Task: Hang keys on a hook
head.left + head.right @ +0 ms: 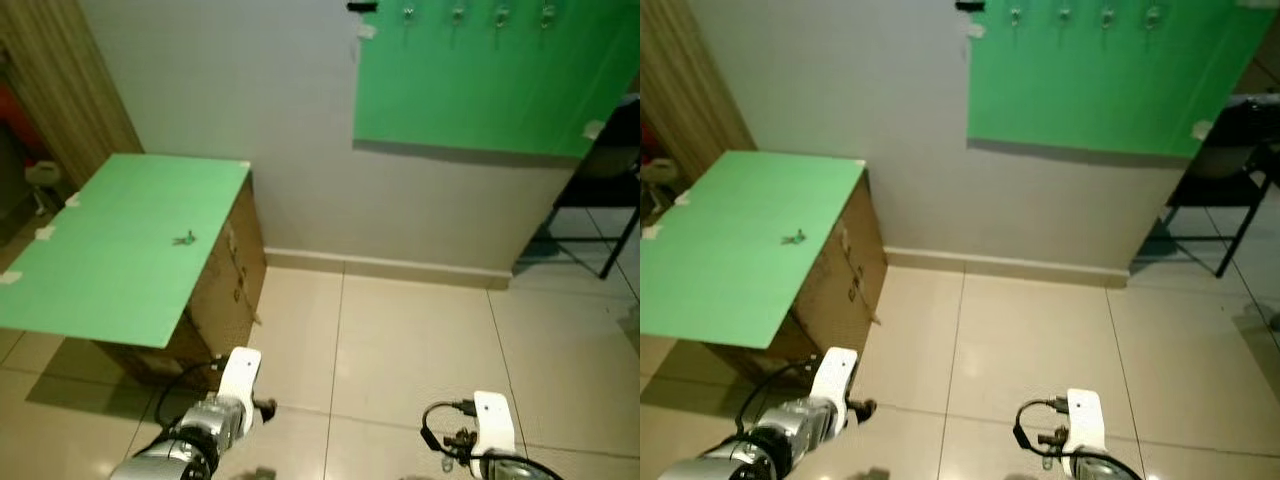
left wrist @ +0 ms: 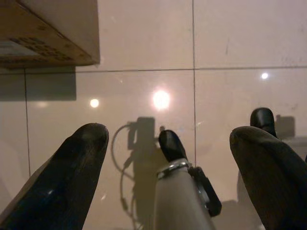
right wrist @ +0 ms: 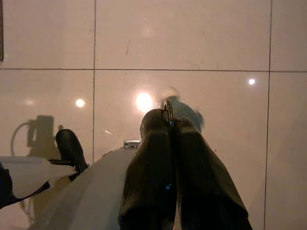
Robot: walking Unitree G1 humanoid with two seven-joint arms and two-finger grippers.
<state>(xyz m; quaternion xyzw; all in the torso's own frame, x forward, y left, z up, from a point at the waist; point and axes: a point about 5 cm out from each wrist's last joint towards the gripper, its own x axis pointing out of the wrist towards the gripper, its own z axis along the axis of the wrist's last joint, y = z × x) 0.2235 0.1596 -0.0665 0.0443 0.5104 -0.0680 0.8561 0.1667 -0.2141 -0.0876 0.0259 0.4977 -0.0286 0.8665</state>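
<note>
On the green tabletop (image 1: 110, 250) lie the keys (image 1: 184, 238), probably light, hard and jingly, best pinched at the ring, while the left gripper (image 2: 168, 143) hangs spread and the right gripper (image 3: 172, 127) is closed on something thin that I cannot identify.

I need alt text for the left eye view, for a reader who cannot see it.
Small keys lie on a green sheet covering a cardboard box beside a white wall. A green panel with a row of hooks hangs higher on the wall, and both silver arms hang low over the tiled floor.
</note>
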